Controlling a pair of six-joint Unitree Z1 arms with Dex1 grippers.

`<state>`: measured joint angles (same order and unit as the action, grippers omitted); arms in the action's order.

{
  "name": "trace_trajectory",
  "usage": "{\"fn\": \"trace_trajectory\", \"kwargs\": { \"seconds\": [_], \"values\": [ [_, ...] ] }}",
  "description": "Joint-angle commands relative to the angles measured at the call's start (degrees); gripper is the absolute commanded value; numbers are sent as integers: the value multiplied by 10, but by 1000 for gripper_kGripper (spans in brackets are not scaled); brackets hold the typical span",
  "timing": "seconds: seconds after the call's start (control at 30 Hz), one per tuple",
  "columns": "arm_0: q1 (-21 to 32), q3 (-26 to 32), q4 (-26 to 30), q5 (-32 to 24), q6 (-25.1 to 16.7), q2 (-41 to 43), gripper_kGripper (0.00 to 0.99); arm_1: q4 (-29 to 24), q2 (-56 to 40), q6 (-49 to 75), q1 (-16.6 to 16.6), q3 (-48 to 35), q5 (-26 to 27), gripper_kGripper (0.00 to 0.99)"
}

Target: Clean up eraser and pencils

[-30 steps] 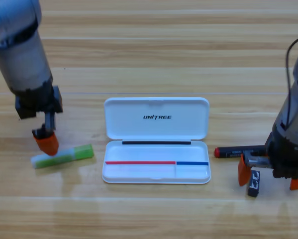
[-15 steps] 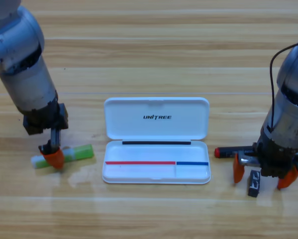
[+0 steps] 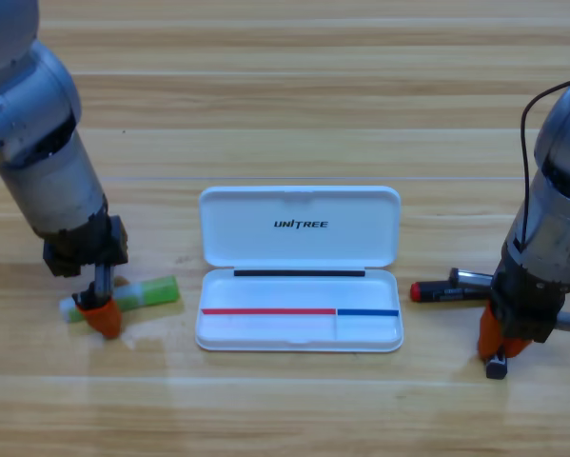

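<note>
Lay flat on the desk (image 3: 294, 105) just right of the open white case (image 3: 299, 269): the pencil (image 3: 437, 289), a thick black stick with a red end toward the case, its far end hidden behind the right arm. Sat right of the case and below the pencil's hidden end: a small dark eraser (image 3: 497, 366), only its lower tip showing under the right claw (image 3: 501, 345). Pointed straight down on that eraser, orange jaws drawn in around it, clamped on its sides as far as could be seen. Rested left of the case, level with its lower tray: a green and white marker-like stick (image 3: 142, 295), tilted slightly, white end farther from the case. Stood on the white end of that stick: the left claw (image 3: 101, 319), pointed down, one orange tip showing; whether apart or together, impossible to tell. Lay open with lid folded back away from the tray, the word UNITREE printed on the inner lid. Reached in from the upper left and the right edge, well apart from the case: both grey arms.
</note>
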<state>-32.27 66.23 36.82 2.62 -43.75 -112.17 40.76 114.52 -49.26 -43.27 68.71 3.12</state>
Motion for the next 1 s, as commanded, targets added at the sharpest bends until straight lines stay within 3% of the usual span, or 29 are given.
{"fn": "trace_trajectory", "kwargs": {
  "seconds": [0.03, 0.13, 0.2, 0.27, 0.4, 0.5, 0.77, 1.0],
  "values": [
    [15, -22, -18, -6, 0, -24, 851, 12, 57, 43, 11, 12, 18, 0],
    [15, -22, -18, -6, 1, -24, 773, 68, 18, 203, 11, 75, -22, 0],
    [15, -22, -18, -5, 0, -24, 692, 118, -4, 453, 6, 127, -29, 0],
    [15, -23, -18, -4, -2, -24, 578, 167, -14, 571, -2, 169, -37, 0],
    [15, -23, -18, -3, -5, -21, 307, 223, -9, 758, -23, 230, -32, 0],
    [15, -21, -17, -1, -5, -14, 11, 236, 7, 819, -45, 256, -30, 0],
    [15, -2, 13, 8, 1, 18, 0, 237, 71, 892, -71, 307, 1, 0],
    [14, 70, 115, 20, 2, 72, 0, 237, 116, 921, -83, 336, 4, 0]
  ]
}}
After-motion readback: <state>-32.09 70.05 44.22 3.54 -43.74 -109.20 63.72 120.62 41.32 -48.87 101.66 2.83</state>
